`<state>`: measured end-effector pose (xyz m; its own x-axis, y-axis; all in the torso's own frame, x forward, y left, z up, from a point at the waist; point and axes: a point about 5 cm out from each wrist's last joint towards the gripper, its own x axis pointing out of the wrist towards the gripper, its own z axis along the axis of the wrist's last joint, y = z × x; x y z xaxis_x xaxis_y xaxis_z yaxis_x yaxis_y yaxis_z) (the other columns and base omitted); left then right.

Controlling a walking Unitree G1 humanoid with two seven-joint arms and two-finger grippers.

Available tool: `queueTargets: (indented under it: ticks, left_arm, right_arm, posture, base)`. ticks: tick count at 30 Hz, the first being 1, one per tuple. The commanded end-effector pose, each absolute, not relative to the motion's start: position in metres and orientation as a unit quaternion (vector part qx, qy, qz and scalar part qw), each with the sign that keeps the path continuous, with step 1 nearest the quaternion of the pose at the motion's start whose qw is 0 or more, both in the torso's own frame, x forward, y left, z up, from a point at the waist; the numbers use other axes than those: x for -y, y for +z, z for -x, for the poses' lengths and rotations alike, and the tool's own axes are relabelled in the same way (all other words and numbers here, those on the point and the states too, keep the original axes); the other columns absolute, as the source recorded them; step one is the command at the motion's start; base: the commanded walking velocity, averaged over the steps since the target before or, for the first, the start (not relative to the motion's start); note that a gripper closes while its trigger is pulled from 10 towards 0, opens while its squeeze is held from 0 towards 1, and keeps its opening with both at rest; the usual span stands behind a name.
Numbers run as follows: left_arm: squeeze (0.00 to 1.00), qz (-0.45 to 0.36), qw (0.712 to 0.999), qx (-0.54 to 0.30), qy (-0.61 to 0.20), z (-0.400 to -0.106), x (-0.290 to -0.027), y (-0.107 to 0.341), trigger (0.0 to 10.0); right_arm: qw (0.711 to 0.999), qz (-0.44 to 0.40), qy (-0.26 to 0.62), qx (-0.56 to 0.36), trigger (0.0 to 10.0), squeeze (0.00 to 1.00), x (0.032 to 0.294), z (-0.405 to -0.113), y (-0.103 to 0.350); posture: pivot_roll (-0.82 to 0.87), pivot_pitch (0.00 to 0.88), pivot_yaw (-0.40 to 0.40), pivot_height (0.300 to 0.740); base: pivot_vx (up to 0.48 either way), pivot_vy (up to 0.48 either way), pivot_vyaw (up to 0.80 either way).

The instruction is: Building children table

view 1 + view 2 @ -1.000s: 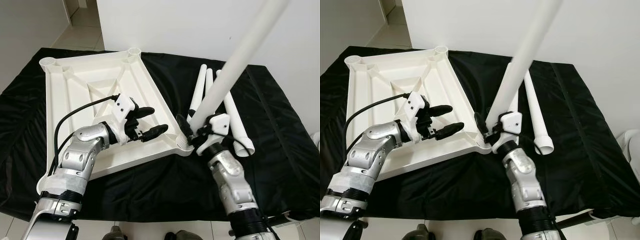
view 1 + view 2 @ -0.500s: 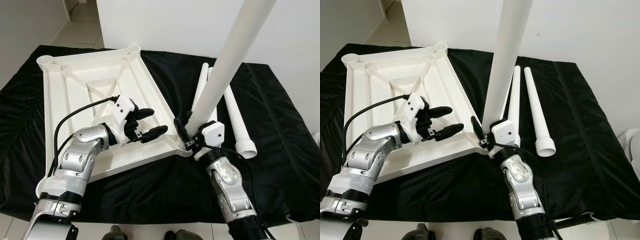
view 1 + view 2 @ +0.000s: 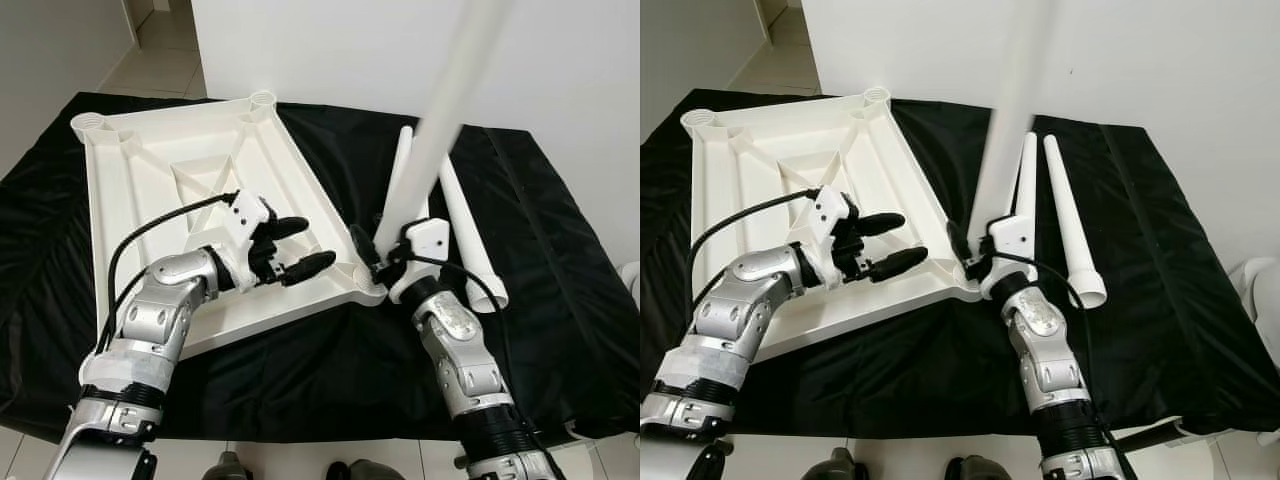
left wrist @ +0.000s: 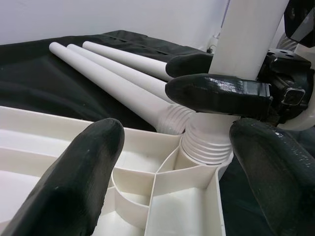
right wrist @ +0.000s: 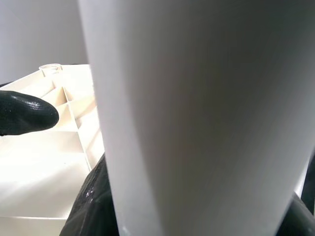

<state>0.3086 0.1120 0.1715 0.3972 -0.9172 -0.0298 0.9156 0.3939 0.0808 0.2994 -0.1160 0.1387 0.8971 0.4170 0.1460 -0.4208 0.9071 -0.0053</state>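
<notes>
A black cloth [image 3: 300,370] covers the work table against a white wall, and on it I have the right gripper [image 3: 385,262] clamped around the base of a white table leg [image 3: 440,130], which rises steeply toward one o'clock, blurred with motion. Its threaded end sits in the near corner socket [image 4: 206,147] of the upturned white tabletop [image 3: 180,170], where the left wrist view shows the thread ridges not fully buried. At nine o'clock from that socket my left gripper [image 3: 300,247] hovers over the tabletop's ribbed underside, fingers spread wide and holding nothing. Out at two o'clock, three spare legs [image 3: 1065,215] lie side by side on the cloth. My worry is the lean: if I turn or push the leg while it is off the socket's axis, the thread could cross and jam, or the light tabletop could slide on the cloth, since nothing pins it.
</notes>
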Motion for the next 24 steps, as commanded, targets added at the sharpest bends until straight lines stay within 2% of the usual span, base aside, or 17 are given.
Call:
queueTargets:
  ticks: [1, 14, 24]
  left_arm:
    - [0.0, -0.044, 0.847, 0.017, -0.529, -0.31, -0.111, 0.175, 10.0]
    - [0.0, -0.045, 0.846, 0.017, -0.531, -0.311, -0.11, 0.175, 10.0]
    - [0.0, -0.044, 0.846, 0.019, -0.532, -0.311, -0.109, 0.175, 10.0]
  right_arm:
    - [0.985, -0.026, 0.173, -0.017, 10.0, 0.0, 0.131, -0.298, 0.105]
    - [0.986, -0.02, 0.165, -0.001, 10.0, 0.0, 0.128, -0.292, 0.102]
    - [0.996, -0.058, 0.065, 0.017, 10.0, 0.0, 0.112, -0.301, 0.116]
  posture:
    - [0.05, 0.059, -0.047, 0.74]
    - [0.05, 0.048, -0.044, 0.74]
    - [0.06, 0.032, -0.059, 0.74]
  base:
    - [0.0, 0.0, 0.0]
    - [0.0, 0.0, 0.0]
    - [0.0, 0.0, 0.0]
